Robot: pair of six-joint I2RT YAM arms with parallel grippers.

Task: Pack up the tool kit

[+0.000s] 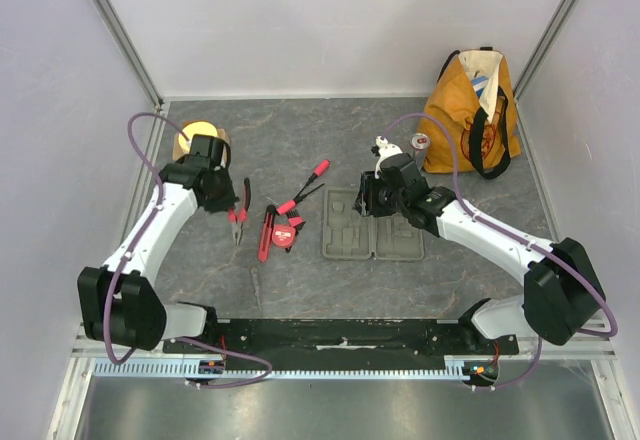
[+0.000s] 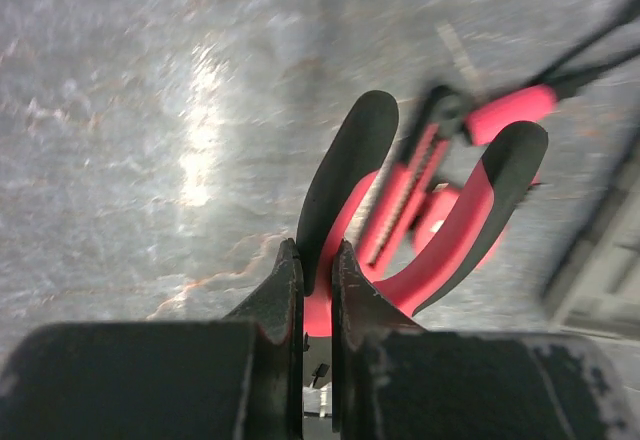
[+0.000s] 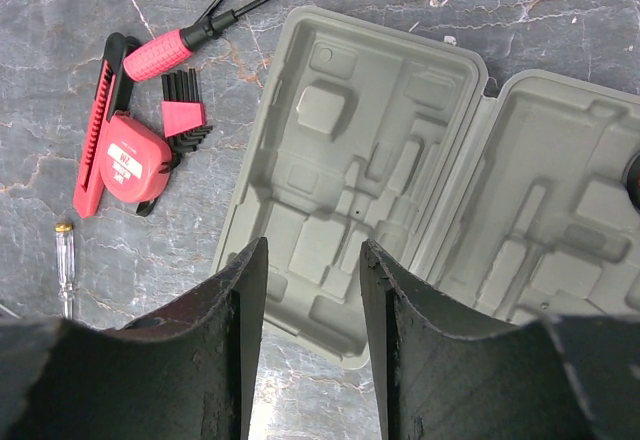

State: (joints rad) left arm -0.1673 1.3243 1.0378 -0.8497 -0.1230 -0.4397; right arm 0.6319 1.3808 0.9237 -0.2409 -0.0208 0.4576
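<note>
— Start at the left. What has the left tool (image 2: 318, 260) got?

— It is closed tight on one handle of the pliers (image 2: 495, 200), with the other handle sticking out free. Seen from above, the pliers sit left of the other loose pieces, well apart from the case (image 1: 372, 228).

— What worries you?

— A pinch on a single handle. I'd expect the pliers to swing or twist in the grip, or the handles to splay. Then they won't drop into their moulded slot.

— And the middle of the counter (image 1: 300, 125)?

— The cutter (image 3: 92, 150), tape measure (image 3: 125, 160), hex keys (image 3: 185, 120) and a screwdriver (image 3: 160, 52) lie bunched together just left of the case. The case lies open and flat, the left half empty, a black round item in the right.

— The right tool (image 3: 312, 250)?

— Partly open, holding nothing, hanging over the case's left half. If it is there when the pliers come across, the arms could clash, or a knock could shove the light case.

— Any writing?

— A white label on the tape measure, and print on the orange bag (image 1: 470, 100) at far right. Neither is readable.
</note>
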